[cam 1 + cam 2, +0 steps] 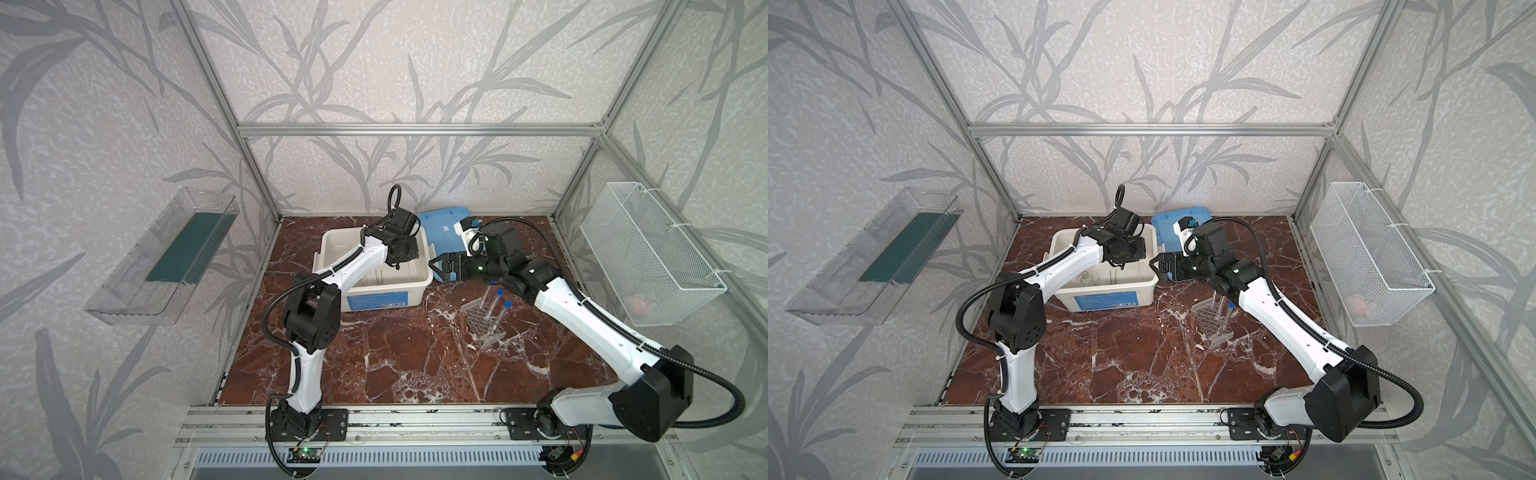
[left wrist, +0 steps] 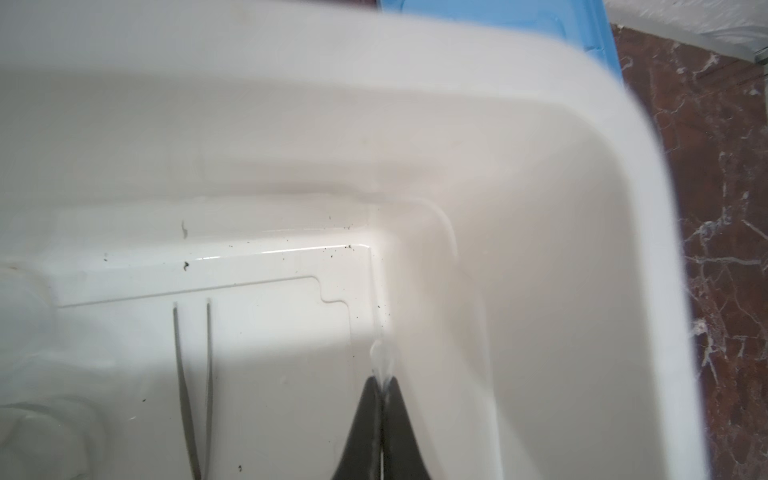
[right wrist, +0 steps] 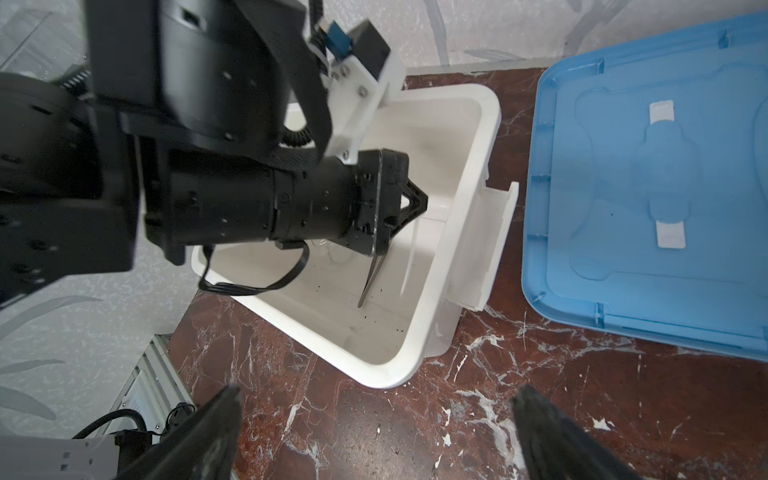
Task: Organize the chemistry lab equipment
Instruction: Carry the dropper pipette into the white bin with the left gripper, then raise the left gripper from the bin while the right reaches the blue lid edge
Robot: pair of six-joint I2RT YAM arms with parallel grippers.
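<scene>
The white tub [image 1: 415, 291] [image 1: 1067, 301] stands open near the back edge of the tabletop [image 1: 395, 365], about midway along it, and its blue lid [image 1: 440, 224] [image 3: 644, 208] lies flat just beside it, toward the back right corner. The left gripper [image 2: 381, 380] [image 3: 419, 203] reaches down into the tub with its jaws pressed together on a thin glass rod [image 2: 380, 353] [image 3: 409, 266]. The rod runs from the tips down toward the tub floor, close to the wall that faces the lid. Tweezers [image 2: 195, 374] [image 3: 370, 282] lie on the tub floor near the gripper, apart from the rod. In a top view a clear flask [image 1: 1086, 279] shows dimly inside the tub, by its front wall. The right gripper [image 1: 434, 266] [image 3: 378, 390] hangs above the bare tabletop between the tub and the lid, jaws spread wide and holding nothing. The clear rack [image 1: 478, 318] [image 1: 1208, 318] sits right of the tabletop's middle, well apart from the tub, with three blue-capped tubes [image 1: 494, 309] standing tilted in it. The right arm hides part of them in a top view.
</scene>
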